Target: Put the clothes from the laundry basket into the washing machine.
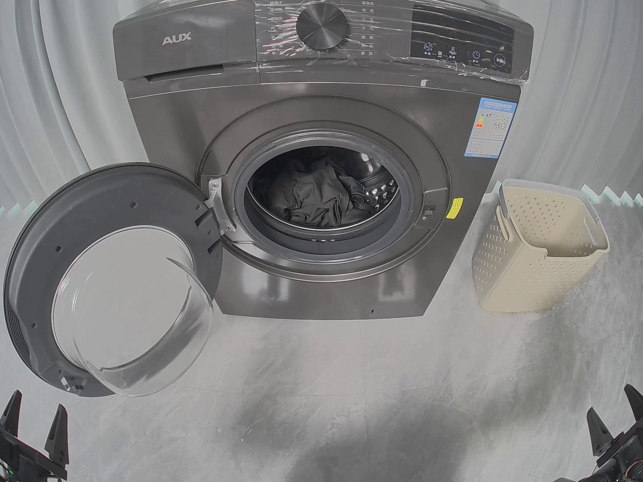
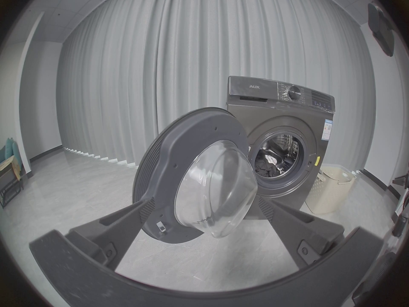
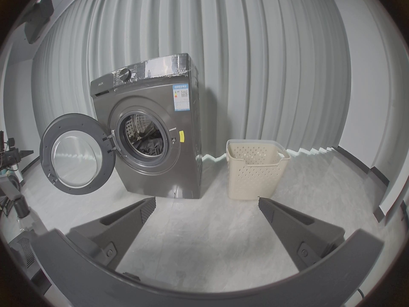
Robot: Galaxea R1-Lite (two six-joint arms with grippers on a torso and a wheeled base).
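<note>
Both hands hang low, well back from the washing machine [image 1: 174, 122], w/ open floor [image 1: 375, 383] between. Left hand [image 1: 37, 413] is spread, holding nothing; right hand [image 1: 613, 406] is likewise spread and empty. The clothes [image 1: 315, 192] lie as a dark heap inside the machine's drum, near its front lip. The laundry basket [image 1: 536, 262] stands just beside the machine's right flank. As far as we can see in, it's empty, so we judge loading approx. done.

Risks: the door [image 1: 114, 276] is swung wide off the machine's left side, glass bowl jutting out, right in the left arm's path. Any fwd reach there could knock its rim or strain the hinge. A fold by the drum lip may get pinched in the seal if the door is shut on it. The basket looks light; a snag by the right hand would prob. tip it.

Room: the free lane is the floor straight before the machine's opening, btwn door and basket.
</note>
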